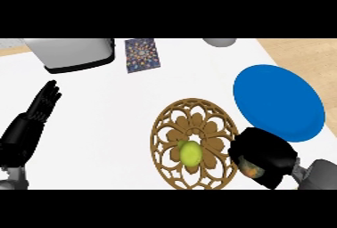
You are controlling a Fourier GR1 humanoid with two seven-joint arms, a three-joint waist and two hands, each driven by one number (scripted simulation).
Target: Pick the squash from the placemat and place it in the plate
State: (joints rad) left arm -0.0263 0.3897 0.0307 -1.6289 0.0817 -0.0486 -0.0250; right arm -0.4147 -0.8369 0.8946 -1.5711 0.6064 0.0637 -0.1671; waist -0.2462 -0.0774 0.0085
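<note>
r hand (263,156) at 5 o'clock curls round something orange-ish, not the squash; could slip before the blue plate (278,101) at 2, grip hides it.

Round brown openwork placemat (195,143) at centre, a yellow-green squash (190,153) lying on its lower middle. Blue plate (278,102) at 2 o'clock from the placemat, just beside it. Right hand (263,156) at 3 o'clock of the squash, fingers curled, over the placemat's edge. Left hand (45,101) rests open at 9 o'clock, fingers up. Grey appliance (71,53) and patterned card (143,54) at 11 o'clock
</note>
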